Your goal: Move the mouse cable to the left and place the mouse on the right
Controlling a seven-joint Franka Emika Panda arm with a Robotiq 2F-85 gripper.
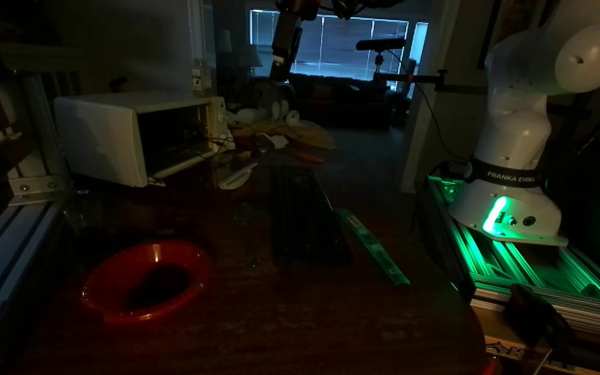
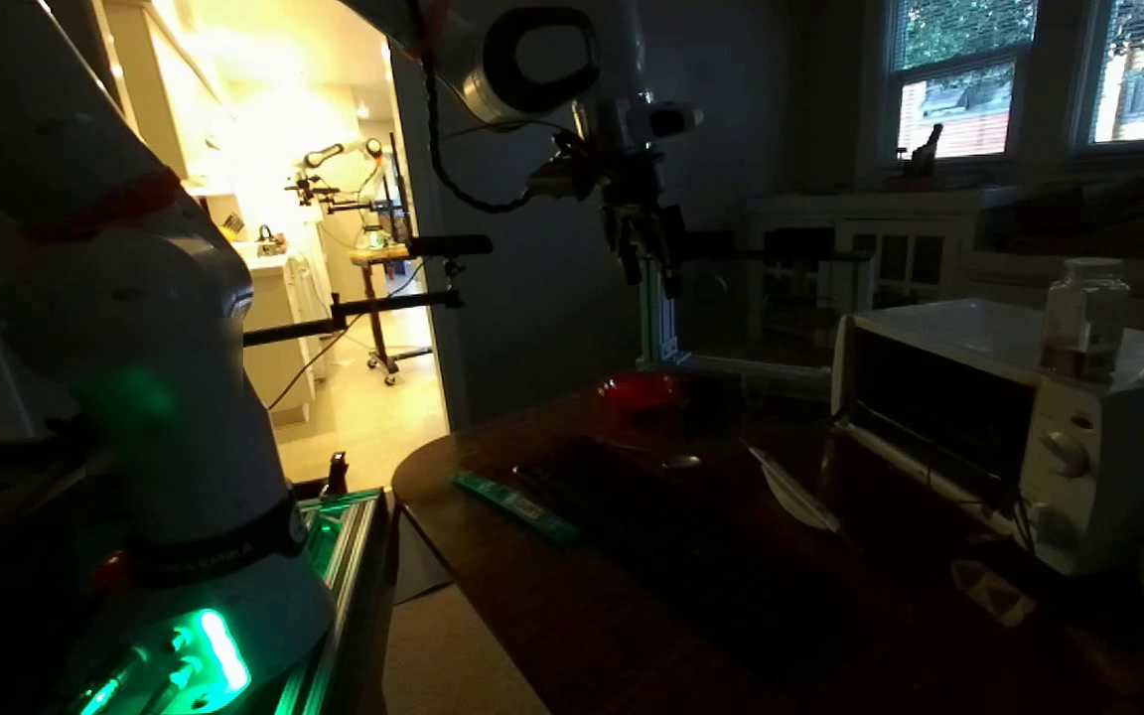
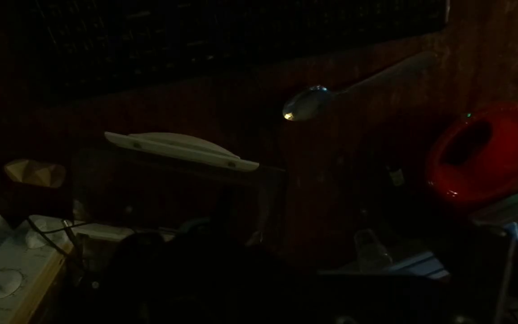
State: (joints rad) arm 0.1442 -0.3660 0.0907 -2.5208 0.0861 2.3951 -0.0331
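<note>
Jaws apart, above bench (image 1: pixel 289 328). Past keyboard (image 1: pixel 308 221), open bare wood runs from bowl (image 1: pixel 120 276) to rounded edge. Arm band (image 1: pixel 508 177) reads FRANKA EMIKA; print on green strip (image 1: pixel 374 249) illegible.

Keyboard (image 3: pixel 205 38) partly outside wrist view

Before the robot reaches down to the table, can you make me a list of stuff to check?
1. Gripper up off the table: ok.
2. Gripper free: ok; it looks open, and I see nothing in it.
3. Mouse spotted: not ok; I can't make one out.
4. Mouse cable spotted: cannot tell; a thin cord shows by the toaster oven, maybe something else's.
5. Toaster oven shut: not ok; its front is open.
6. Enough light on the keyboard: not ok; it's very dark.
</note>
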